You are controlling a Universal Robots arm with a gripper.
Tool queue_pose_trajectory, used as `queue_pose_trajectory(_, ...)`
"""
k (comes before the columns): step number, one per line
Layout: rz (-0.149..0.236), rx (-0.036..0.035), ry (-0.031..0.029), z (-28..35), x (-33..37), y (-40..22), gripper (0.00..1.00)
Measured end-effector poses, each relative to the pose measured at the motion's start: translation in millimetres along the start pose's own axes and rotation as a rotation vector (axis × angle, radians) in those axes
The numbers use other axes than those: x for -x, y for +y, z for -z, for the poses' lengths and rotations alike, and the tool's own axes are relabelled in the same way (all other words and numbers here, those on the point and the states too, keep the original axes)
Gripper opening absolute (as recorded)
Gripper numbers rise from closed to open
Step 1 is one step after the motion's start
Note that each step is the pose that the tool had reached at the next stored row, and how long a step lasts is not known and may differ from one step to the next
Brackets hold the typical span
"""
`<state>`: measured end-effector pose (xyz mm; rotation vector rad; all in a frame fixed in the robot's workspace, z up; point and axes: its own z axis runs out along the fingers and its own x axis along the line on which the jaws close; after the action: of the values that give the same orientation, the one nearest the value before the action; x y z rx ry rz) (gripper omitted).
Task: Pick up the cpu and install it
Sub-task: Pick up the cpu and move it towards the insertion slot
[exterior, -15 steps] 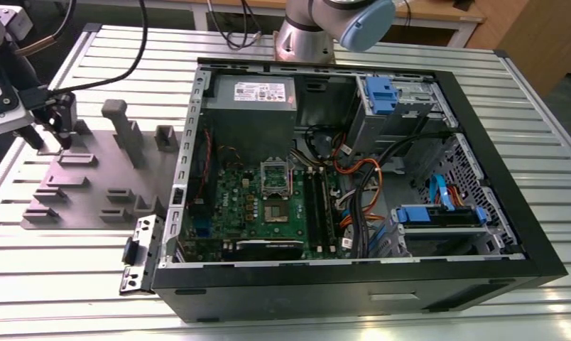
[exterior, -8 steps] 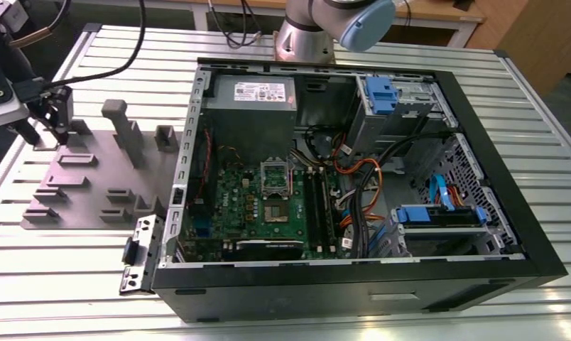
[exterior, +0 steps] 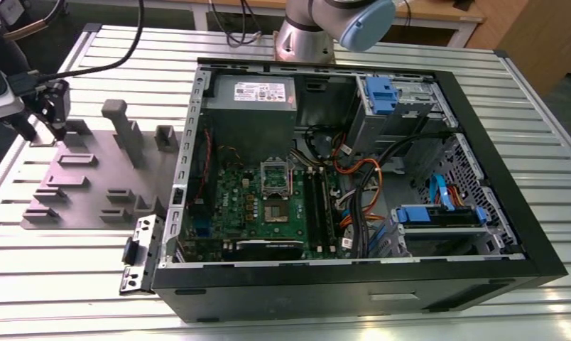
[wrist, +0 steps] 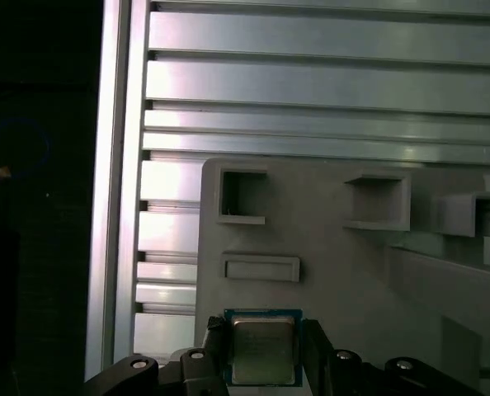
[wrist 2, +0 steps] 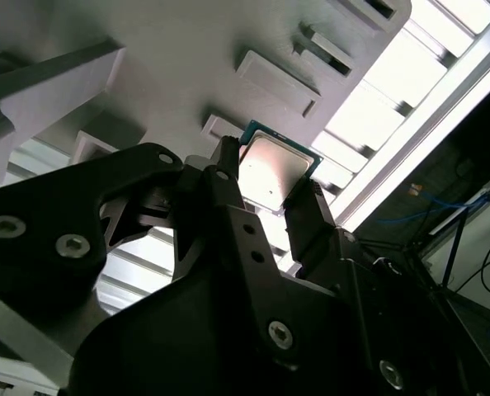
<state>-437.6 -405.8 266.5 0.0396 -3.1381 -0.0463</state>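
Gripper (wrist 2: pixel 270 178) clamped on cpu (wrist: pixel 263 350) over the tray (exterior: pixel 89 186). Pick-up underway; socket (exterior: pixel 275 193) in the case (exterior: pixel 361 285) is well apart, installation pending.

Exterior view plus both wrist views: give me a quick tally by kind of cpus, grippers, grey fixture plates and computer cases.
cpu: 1
gripper: 1
grey fixture plate: 1
computer case: 1
Total: 4
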Motion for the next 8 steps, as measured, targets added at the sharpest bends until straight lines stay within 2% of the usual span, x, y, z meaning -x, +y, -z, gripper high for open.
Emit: queue_pose_trajectory(8, 0.0, 0.0001, -0.0003, 6.4, 0.0, 0.2, 0.47)
